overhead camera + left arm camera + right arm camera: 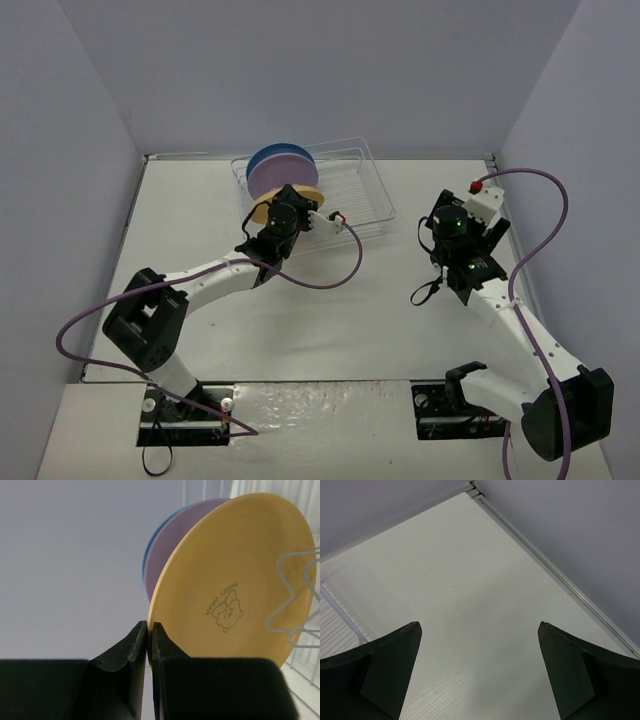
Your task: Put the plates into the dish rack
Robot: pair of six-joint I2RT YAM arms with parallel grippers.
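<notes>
The dish rack (350, 190) of clear wire stands at the back middle of the table. The blue plate (280, 153) and the lavender plate (275, 180) stand on edge in its left end. The yellow-orange plate (306, 193) stands upright just in front of them. My left gripper (282, 205) is shut on its rim. In the left wrist view my left gripper (149, 630) pinches the yellow plate (235, 575) at its lower left edge, with the lavender plate (175, 540) and the blue plate (147, 560) behind it. My right gripper (441, 236) is open and empty, right of the rack.
A rack wire (295, 600) curls in front of the yellow plate's right side. The right wrist view shows my right gripper (479, 626) over bare white table, the rack's corner (340, 611) at left and the table's raised edge (555, 575) at right. Grey walls enclose the table.
</notes>
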